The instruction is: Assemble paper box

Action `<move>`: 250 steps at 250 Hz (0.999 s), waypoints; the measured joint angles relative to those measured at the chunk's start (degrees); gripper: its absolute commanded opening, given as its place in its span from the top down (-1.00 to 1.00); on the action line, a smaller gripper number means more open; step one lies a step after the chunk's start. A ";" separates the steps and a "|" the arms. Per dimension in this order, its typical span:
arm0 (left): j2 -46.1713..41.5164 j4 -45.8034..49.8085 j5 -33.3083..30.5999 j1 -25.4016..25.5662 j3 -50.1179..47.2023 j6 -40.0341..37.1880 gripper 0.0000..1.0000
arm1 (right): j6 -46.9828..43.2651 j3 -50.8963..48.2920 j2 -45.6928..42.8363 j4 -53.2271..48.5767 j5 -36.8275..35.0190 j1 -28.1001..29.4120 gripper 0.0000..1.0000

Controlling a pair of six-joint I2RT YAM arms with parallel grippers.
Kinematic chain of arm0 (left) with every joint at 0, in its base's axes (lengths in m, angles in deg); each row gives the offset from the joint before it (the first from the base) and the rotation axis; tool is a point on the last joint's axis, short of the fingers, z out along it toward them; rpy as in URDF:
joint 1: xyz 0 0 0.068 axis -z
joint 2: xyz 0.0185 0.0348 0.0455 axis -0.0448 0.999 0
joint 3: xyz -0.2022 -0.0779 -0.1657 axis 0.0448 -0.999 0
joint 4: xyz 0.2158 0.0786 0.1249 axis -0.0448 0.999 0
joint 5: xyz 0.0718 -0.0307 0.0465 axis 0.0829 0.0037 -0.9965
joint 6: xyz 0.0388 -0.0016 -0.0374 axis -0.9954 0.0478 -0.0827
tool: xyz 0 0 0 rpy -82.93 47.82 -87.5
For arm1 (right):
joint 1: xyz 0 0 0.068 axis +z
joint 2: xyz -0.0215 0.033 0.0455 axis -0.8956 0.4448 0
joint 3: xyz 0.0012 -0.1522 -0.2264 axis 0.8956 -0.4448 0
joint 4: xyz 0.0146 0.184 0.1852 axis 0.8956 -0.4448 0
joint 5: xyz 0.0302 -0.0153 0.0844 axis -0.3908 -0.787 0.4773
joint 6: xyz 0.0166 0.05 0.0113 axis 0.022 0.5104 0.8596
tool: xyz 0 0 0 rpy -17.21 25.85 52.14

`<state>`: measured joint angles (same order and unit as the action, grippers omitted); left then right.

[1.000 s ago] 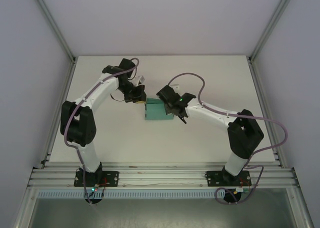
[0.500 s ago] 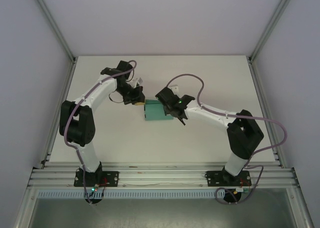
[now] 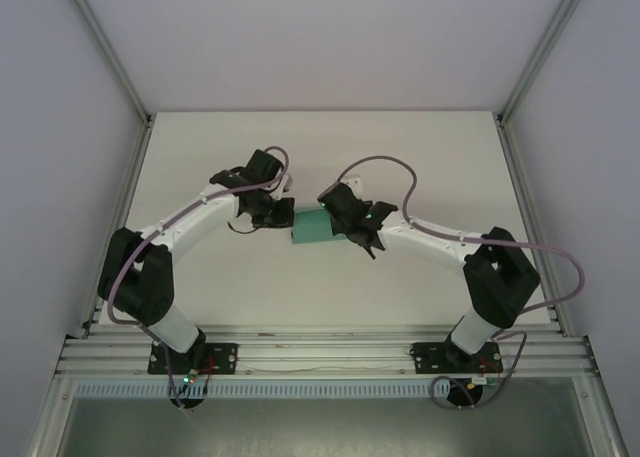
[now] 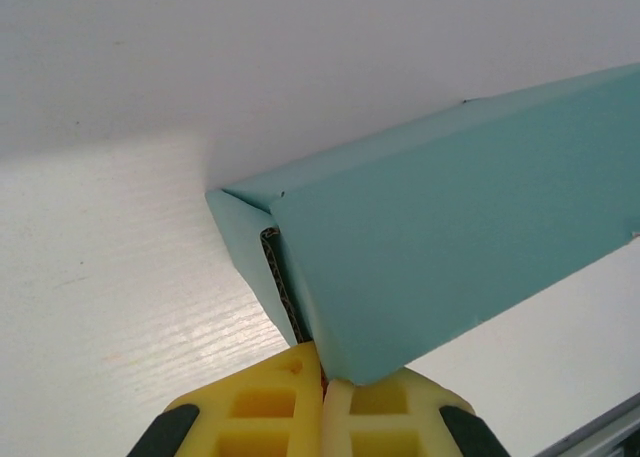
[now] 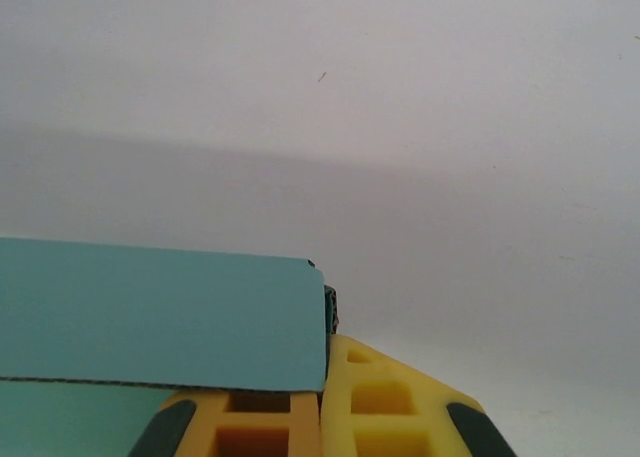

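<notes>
Left fingers point(image 4: 262, 417) and right fingers point(image 5: 392, 409) each pinch the teal-green thin card box point(image 4: 450, 227); uneven pulling could crumple it.

Count: 1 paper box point(image 3: 318, 227), between the two grippers. 2 grippers: left gripper point(image 3: 283, 215), right gripper point(image 3: 345, 223). 2 yellow fingers point(image 4: 270, 409) per gripper, 4 total. 2 arms point(image 3: 195, 217). 1 purple cable point(image 3: 385, 161) per arm, 2 total. 1 table point(image 3: 420, 142).
</notes>
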<state>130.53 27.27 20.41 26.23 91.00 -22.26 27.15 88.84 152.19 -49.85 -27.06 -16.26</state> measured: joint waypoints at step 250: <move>1.92 -6.36 -1.75 1.01 0.57 1.03 1.00 | -2.14 0.68 -9.11 -2.78 20.92 -9.97 -0.06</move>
<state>132.46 20.91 18.67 27.23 91.57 -21.23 25.01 89.52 143.07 -52.62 -6.14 -26.23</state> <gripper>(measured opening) 0.047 0.529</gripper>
